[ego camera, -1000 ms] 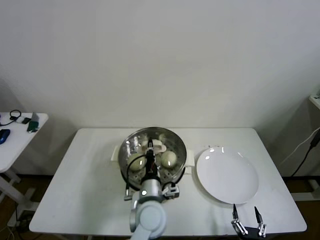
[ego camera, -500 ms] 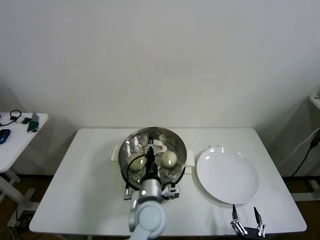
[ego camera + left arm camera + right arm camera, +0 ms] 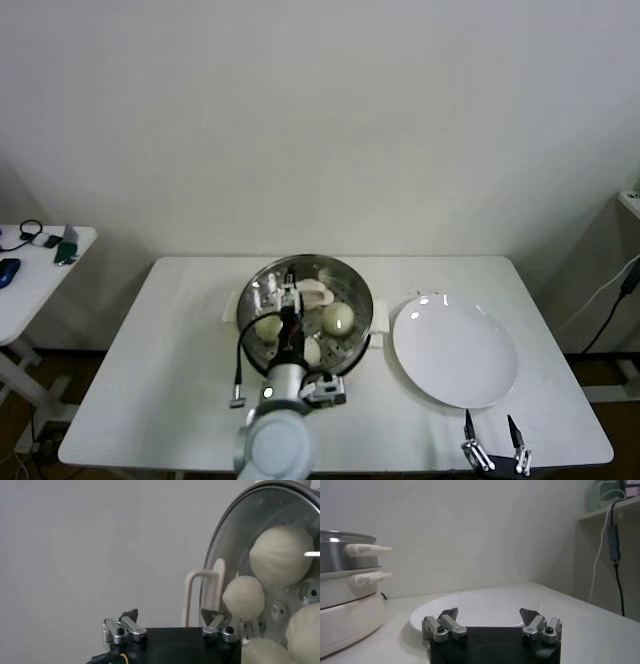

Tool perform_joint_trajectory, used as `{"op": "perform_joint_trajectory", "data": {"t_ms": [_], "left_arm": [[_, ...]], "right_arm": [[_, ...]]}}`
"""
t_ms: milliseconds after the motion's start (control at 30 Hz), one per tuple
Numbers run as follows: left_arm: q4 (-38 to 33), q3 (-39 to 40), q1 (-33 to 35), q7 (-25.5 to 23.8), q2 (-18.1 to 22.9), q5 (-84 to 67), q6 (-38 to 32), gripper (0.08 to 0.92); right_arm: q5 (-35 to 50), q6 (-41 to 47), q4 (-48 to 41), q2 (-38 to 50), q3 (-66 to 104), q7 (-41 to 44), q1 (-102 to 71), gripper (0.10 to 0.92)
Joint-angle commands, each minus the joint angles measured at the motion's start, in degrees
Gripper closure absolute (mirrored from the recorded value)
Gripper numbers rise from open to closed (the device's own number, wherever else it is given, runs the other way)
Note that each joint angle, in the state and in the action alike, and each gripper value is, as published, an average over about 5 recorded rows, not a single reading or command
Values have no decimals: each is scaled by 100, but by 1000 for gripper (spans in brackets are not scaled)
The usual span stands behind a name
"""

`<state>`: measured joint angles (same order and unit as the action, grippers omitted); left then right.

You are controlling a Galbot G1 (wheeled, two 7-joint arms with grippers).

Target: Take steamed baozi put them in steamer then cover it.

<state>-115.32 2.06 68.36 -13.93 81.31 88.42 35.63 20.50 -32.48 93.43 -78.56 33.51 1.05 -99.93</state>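
The steamer (image 3: pixel 305 305) stands mid-table on its white pot base. The glass cover (image 3: pixel 345 290) lies on it, with its cream bar handle (image 3: pixel 312 292) at the centre. Several cream-white baozi (image 3: pixel 338 318) show through the glass, also in the left wrist view (image 3: pixel 282 555). My left gripper (image 3: pixel 285 325) (image 3: pixel 170 615) hangs open and empty over the steamer's middle, beside the cover's handle. My right gripper (image 3: pixel 490 420) (image 3: pixel 489 614) is parked open at the table's front right, near the plate.
An empty white plate (image 3: pixel 455 350) (image 3: pixel 480 602) lies right of the steamer. A cream side handle (image 3: pixel 202 587) juts from the pot's left side. A small side table (image 3: pixel 40 260) with gadgets stands far left. The table's left part is bare.
My left gripper has opened and let go of the cover's handle. The cover stays on the steamer. The right arm has not moved.
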Motion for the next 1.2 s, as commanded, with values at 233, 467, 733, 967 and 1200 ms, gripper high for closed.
{"op": "perform_joint_trajectory", "data": {"t_ms": [233,467,733,967,1200], "left_arm": [[-1189,-477,686,1135,-1356,-3224,-931,177],[-1226,-1781,1624,2353,-1255,-5763,-2857,177],[-693,-4318,2518,1779,-814,-9552,-3794,177],[428,-4682,2923,1374,-1061,-11093,-4599,177],[930,-4369,3031,1142,-675,-10835,-5008,177]], "right_arm": [[-63,216,311,22,-95,-296,-23,203],[-275,434,632,43,-136,-263,-22,203],[-291,548,747,191,-199,-197,111,203],[-221,593,682,373,-254,-140,249,203],[-129,657,736,432,-265,-96,240,203]]}}
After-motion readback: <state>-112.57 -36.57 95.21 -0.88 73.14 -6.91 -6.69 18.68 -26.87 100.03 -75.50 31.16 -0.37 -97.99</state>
